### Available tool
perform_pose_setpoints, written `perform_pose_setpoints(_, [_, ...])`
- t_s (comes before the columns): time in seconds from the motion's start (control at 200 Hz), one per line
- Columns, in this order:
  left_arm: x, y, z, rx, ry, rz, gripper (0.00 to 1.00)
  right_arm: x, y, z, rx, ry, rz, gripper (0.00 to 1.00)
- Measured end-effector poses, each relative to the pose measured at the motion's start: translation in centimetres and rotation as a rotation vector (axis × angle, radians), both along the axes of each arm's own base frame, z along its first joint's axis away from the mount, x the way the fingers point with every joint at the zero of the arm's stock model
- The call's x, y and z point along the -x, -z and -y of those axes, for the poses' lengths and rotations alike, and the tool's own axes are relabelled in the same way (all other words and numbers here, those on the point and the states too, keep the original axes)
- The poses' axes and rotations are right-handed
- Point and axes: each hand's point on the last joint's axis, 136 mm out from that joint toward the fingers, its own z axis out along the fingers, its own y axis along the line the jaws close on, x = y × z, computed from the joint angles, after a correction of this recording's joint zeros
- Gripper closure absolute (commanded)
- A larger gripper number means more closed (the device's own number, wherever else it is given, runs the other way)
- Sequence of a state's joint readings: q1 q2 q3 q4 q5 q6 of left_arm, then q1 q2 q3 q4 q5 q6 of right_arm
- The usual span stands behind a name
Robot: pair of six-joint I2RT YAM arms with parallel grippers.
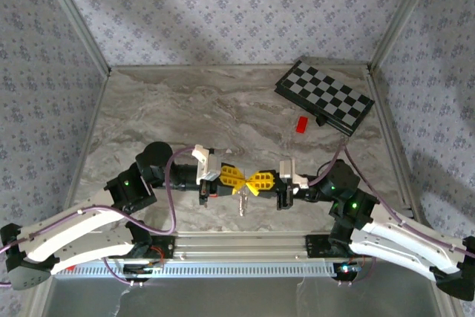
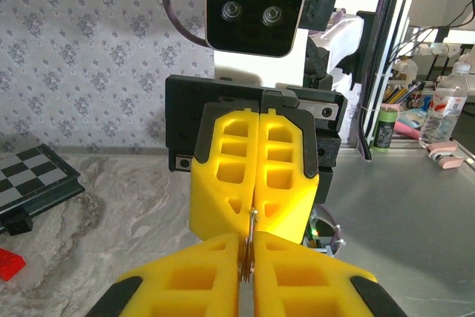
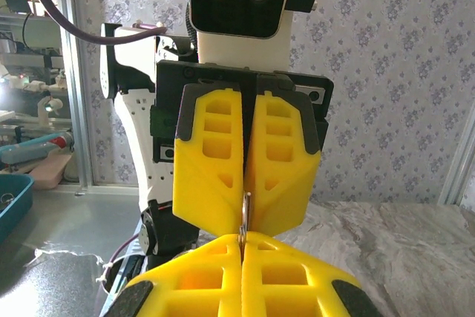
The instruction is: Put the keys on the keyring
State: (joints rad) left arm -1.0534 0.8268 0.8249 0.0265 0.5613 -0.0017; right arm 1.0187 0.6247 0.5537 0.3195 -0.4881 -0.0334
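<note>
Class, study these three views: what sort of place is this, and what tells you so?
Probably a robotics lab test cell: a marble-patterned tabletop boxed in by floral-wallpaper panels on aluminium frame posts, with a cluttered grey workbench carrying plastic bottles beyond it.

Bare table [image 1: 185,109] lies far left; chessboard [image 1: 324,97] and red block [image 1: 302,125] occupy far right.

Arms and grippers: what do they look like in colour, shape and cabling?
The left arm and right arm have white shells, black joints with green lights and purple cables. The left gripper and right gripper each carry two yellow fingers with rectangular cut-outs on a black body.
</note>
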Motion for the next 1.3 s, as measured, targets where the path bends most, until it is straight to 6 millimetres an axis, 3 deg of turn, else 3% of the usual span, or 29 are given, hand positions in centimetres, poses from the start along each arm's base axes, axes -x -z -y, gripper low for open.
perform_pose_setpoints(0.21, [0.0,0.0,0.0,0.0,0.001,0.002,1.0,0.1,0.0,0.0,-0.001,-0.004,0.001,1.0])
perform_pose_setpoints(0.445, [0.0,0.0,0.0,0.0,-0.001,0.004,1.0,0.0,0.0,0.0,-0.001,-0.002,0.002,1.0])
perform_pose_setpoints(0.525, [-0.1,0.1,0.0,-0.003,-0.003,0.003,1.0,-0.1,0.0,0.0,0.0,0.001,0.001,0.86])
perform_pose_setpoints(0.635, [-0.4,0.5,0.0,-0.021,-0.02,0.002,1.0,-0.4,0.1,0.0,0.003,0.011,-0.01,0.57])
perform_pose_setpoints(0.75, [-0.7,1.2,0.0,-0.045,-0.039,-0.004,1.0,-0.8,0.4,0.0,0.014,0.03,-0.03,0.44])
perform_pose_setpoints(1.069, [-1.5,3.4,-0.3,-0.105,-0.093,-0.028,1.0,-3.1,1.0,1.3,0.063,0.127,-0.117,0.35])
perform_pose_setpoints(1.304, [-1.9,4.6,-1.6,-0.129,-0.156,-0.033,1.0,-8.0,2.3,3.3,0.081,0.298,-0.299,0.33])
